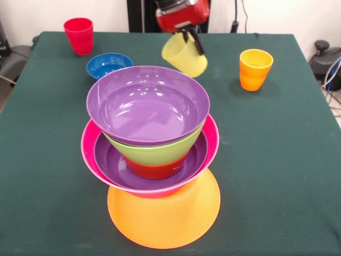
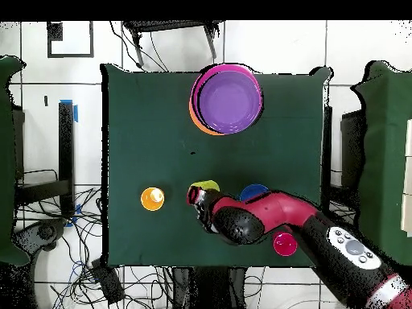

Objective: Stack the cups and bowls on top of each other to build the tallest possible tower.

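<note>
The tower stands near the table's front: an upturned orange bowl (image 1: pixel 164 216) at the base, then a hot pink bowl (image 1: pixel 88 150), a purple one, a red-orange bowl (image 1: pixel 154 170), a lime green bowl (image 1: pixel 160 152) and a wide purple bowl (image 1: pixel 147 104) (image 2: pixel 229 98) on top. My gripper (image 1: pixel 193 45) (image 2: pixel 197 195) is shut on the rim of the pale yellow cup (image 1: pixel 184 56) (image 2: pixel 209 187), which hangs tilted behind the tower. The red cup (image 1: pixel 78 35) (image 2: pixel 283 243), the small blue bowl (image 1: pixel 109 64) (image 2: pixel 254 192) and the orange cup (image 1: pixel 255 69) (image 2: pixel 153 198) stand on the table.
The green table (image 1: pixel 277 160) carries only these things. In the overhead view the arm (image 2: pixel 273 217) reaches across the blue bowl and red cup. Cables and furniture lie off the table's sides.
</note>
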Robot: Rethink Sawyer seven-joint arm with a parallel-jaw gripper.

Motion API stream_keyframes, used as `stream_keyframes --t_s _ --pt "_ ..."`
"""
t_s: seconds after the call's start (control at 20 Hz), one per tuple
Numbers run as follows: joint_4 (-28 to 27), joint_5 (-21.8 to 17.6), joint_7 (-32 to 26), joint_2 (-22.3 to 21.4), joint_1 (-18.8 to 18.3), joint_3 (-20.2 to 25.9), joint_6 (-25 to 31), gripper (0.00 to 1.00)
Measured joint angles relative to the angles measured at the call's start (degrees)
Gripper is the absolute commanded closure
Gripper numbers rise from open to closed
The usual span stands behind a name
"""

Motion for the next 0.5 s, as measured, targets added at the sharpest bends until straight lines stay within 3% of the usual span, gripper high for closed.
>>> stream_keyframes --t_s 0.15,0.5 --pt "-0.45 -0.05 0.60 0.29 8.07 -8.41 -7.10 1.00" --pt "-0.41 0.26 0.72 0.66 18.07 -21.30 -16.37 1.00"
